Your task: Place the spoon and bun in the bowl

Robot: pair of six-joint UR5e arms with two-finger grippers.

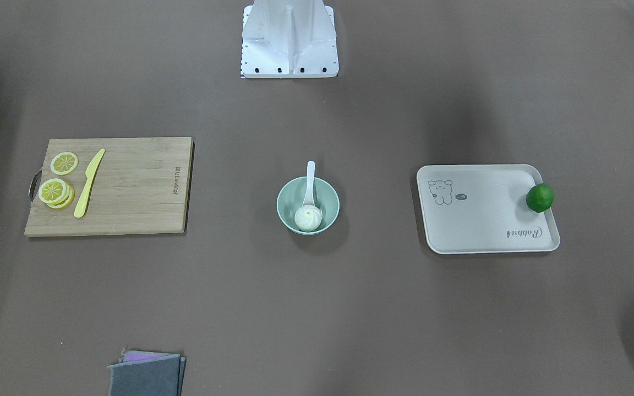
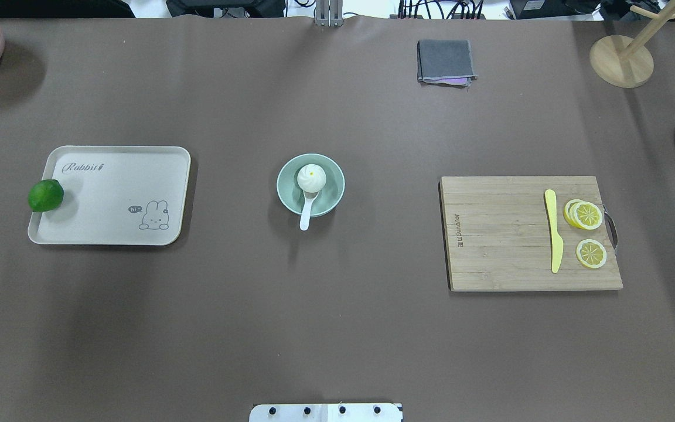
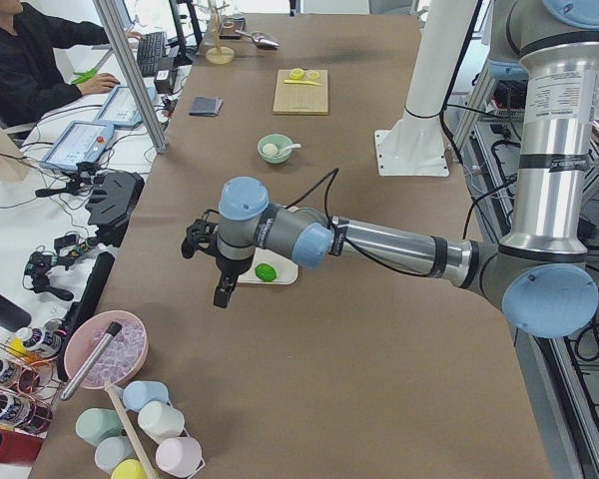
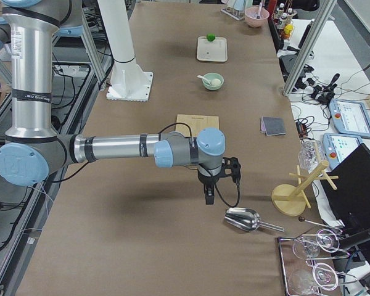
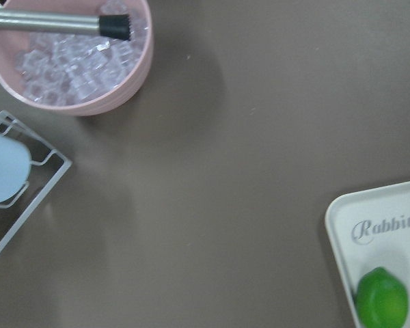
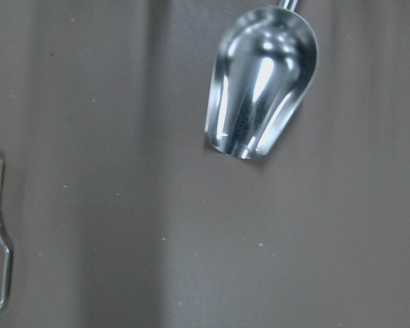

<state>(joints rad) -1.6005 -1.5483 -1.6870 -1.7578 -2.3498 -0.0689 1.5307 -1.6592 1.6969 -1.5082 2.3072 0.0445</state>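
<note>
1. Closest to your side of the table lies a folded grey cloth [image 1: 146,375].
2. At mid-table you will find the bun [image 1: 308,218] inside the bowl [image 1: 329,201]. The spoon [image 1: 310,181] has its scoop in beside the bun, and its handle leans over the rim toward the robot.
3. You see the left gripper [image 3: 223,296] above the table near the tray [image 1: 482,220] and its lime [image 1: 540,198], and the right gripper [image 4: 209,196] near the metal scoop [image 4: 242,218]. You cannot tell whether either claw is spread or pressed together.

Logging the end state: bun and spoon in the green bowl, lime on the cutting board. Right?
No. The lime sits at the edge of the beige tray, not on the cutting board, per the overhead view. The bun and spoon are in the bowl.
</note>
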